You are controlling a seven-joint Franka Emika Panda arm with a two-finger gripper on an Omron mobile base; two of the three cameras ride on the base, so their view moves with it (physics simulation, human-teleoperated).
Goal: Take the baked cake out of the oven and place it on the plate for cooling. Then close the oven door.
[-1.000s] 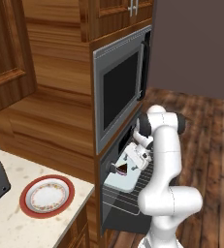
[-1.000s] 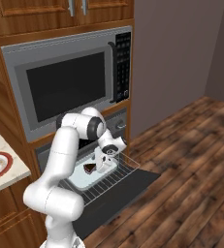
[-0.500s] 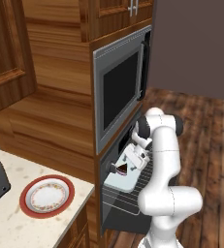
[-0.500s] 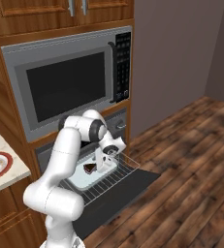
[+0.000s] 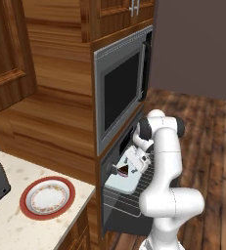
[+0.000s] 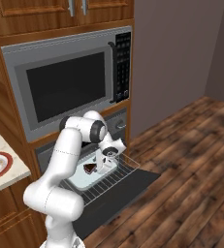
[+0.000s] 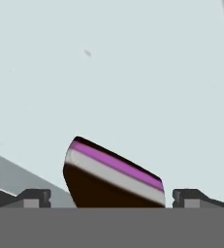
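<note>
Gripper (image 7: 111,198) stands wide open, straddling the baked cake (image 7: 111,177) on the pale tray (image 5: 122,181); hardly moved over the last second; closing looks next.

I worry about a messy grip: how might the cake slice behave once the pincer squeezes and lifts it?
The cake is a small layered wedge, so probably light and soft; a hard squeeze may dent it. It sits tilted between the open pincer fingertips, so it might twist as they close. On the smooth pale tray it could slide if nudged.
</note>
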